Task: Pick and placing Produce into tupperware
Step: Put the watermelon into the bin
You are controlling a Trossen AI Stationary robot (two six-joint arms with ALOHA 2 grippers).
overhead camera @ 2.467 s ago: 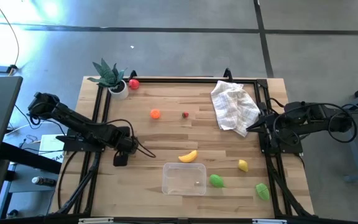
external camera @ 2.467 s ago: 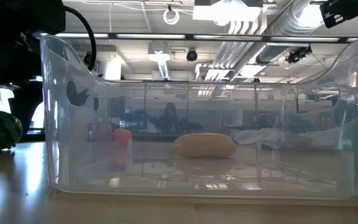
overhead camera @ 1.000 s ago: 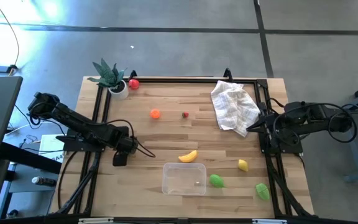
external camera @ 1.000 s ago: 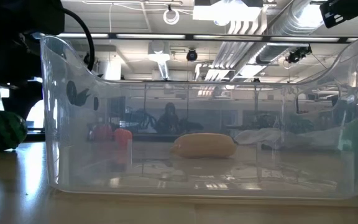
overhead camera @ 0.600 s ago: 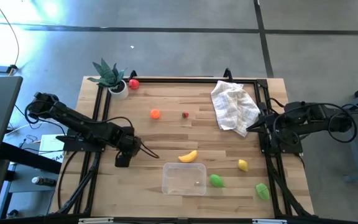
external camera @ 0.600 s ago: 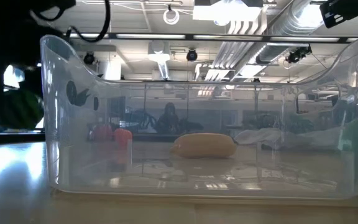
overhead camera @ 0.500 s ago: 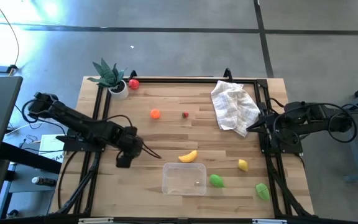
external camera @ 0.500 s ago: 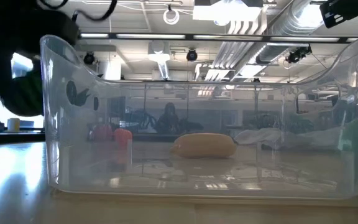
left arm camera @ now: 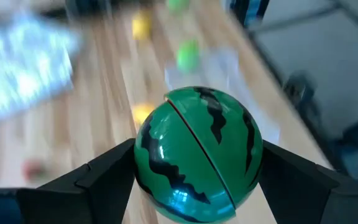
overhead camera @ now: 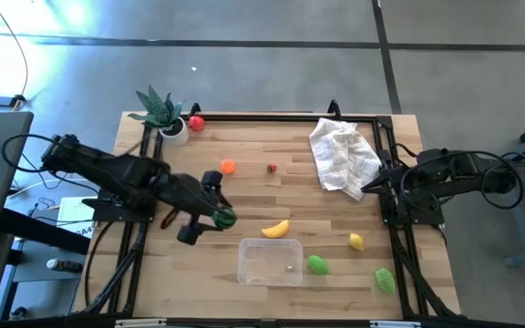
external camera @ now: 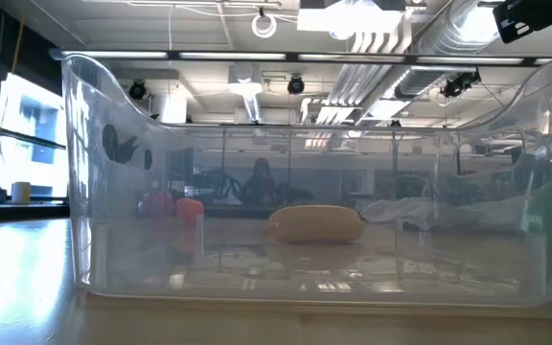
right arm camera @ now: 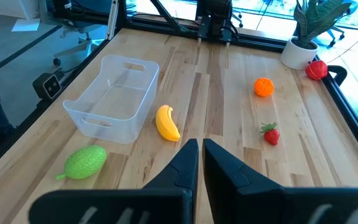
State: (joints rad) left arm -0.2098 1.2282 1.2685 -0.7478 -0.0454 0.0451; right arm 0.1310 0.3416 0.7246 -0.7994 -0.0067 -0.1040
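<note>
**Inspector A:** Start with the container.

**Inspector B:** One clear plastic rectangular tupperware (overhead camera: pixel 270 261) with rounded corners, standing at the near middle of the wooden table (overhead camera: pixel 253 196). No produce inside it.

**Inspector A:** Produce count?

**Inspector B:** Eight pieces. One round green toy watermelon with dark stripes (overhead camera: pixel 223 218) is off the table, clamped between the fingers of the left tool (overhead camera: pixel 217 212), up and to the left of the tupperware; the left wrist view shows both fingers pressed against its sides. On the table: one yellow toy banana (overhead camera: pixel 276 229) just beside the tupperware's far edge, one green bumpy fruit (overhead camera: pixel 317 265) just beside its right end, one yellow lemon (overhead camera: pixel 356 241) further right, and one green leafy vegetable (overhead camera: pixel 386 279) near the right front corner. Farther back lie one orange fruit (overhead camera: pixel 228 167) and one small red strawberry (overhead camera: pixel 272 168), apart from each other, and one red fruit (overhead camera: pixel 196 123) just beside the plant pot.

**Inspector A:** The other arm?

**Inspector B:** The right tool (right arm camera: pixel 201 152) waits at the right table edge, fingers closed with nothing between them.

**Inspector A:** Non-task items?

**Inspector B:** One white checked cloth (overhead camera: pixel 343 156), crumpled at the right rear, and one spiky green plant in a white pot (overhead camera: pixel 164 114) at the left rear corner.
</note>
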